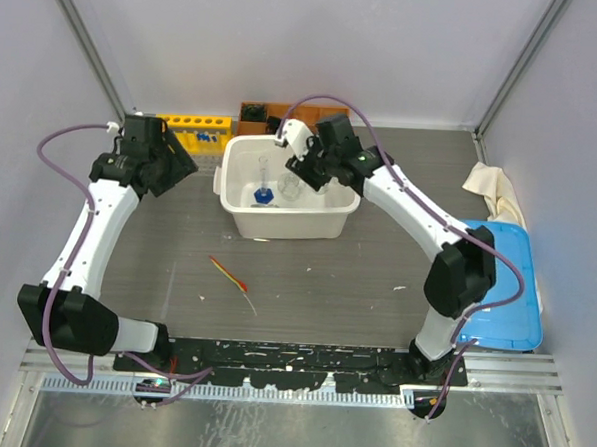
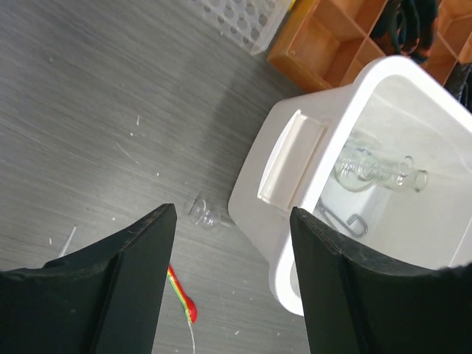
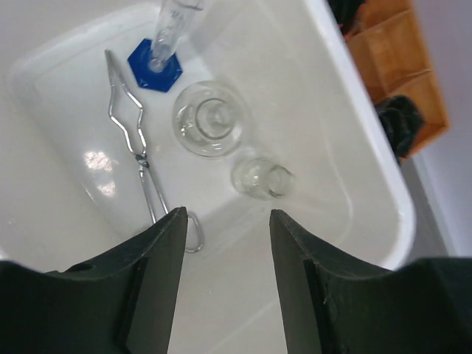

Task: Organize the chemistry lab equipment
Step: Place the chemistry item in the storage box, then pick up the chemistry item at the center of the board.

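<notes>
- Over the white tub (image 1: 288, 226), the right gripper (image 3: 225, 221) hangs with its jaws well apart and nothing between them.
- Inside the tub lie the metal tongs (image 3: 141, 157), two glass flasks (image 3: 206, 118) side by side, and a clear cylinder on a blue hexagonal base (image 3: 156, 66).
- Left of the tub, the left gripper (image 2: 232, 214) hovers above the table, jaws wide and empty.
- Just beside the tub's left wall a small clear tube (image 2: 203, 212) lies on the table.
- In front of the tub lies the red-orange stick (image 1: 231, 274).
- Behind the tub to the left stands the yellow tube rack (image 1: 198, 133).
</notes>
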You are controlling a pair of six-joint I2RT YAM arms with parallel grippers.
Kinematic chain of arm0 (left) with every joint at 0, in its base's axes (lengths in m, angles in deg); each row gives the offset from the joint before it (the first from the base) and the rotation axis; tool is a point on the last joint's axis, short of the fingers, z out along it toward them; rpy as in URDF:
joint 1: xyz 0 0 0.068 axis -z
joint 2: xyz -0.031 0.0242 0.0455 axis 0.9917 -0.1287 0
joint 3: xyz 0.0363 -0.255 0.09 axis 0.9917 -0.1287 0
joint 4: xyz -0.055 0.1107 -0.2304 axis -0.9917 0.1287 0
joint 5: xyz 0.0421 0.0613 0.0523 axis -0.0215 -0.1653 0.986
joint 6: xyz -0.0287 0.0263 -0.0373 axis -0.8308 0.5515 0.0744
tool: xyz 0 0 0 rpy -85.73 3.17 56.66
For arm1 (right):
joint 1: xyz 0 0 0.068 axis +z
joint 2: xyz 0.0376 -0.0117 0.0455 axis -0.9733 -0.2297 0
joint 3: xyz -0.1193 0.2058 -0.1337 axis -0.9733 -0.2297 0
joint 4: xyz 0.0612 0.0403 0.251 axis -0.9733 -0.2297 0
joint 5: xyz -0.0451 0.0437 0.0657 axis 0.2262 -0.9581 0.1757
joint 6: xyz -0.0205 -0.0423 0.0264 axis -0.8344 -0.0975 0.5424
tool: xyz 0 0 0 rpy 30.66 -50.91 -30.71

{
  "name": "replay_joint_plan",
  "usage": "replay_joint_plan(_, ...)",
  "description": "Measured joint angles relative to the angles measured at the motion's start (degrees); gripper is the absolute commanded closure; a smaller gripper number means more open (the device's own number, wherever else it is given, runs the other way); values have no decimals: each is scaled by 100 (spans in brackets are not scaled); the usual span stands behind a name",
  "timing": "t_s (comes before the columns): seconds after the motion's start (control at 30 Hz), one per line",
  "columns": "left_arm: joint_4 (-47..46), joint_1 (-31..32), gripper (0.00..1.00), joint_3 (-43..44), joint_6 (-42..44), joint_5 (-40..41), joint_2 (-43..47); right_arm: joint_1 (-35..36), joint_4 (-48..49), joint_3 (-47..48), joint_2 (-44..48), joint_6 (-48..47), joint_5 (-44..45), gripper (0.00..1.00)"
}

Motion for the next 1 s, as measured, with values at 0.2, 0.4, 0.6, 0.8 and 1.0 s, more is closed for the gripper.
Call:
replay_joint_plan(0.2, -50, 0, 36, -450, -203, -269, 177, -37, 278, -151, 986, 376, 433, 45)
replay_joint_plan(0.4, -122, 0, 45, -1097, -505, -560, 358, -44, 791, -1058, 2002, 737, 671, 45)
replay_joint_plan(0.6, -299, 0, 55, -1753, -824, -925, 455, -46, 1154, -1563, 2540, 1086, 822, 45)
replay_joint_plan(0.8, -756, 0, 58, -2216, -1119, -1274, 127, -48, 1390, -1980, 3001, 1316, 885, 45)
replay_joint_plan(1.0, -1078, 0, 58, -2341, -1250, -1419, -188, -48, 1469, -2232, 3270, 1438, 1032, 44)
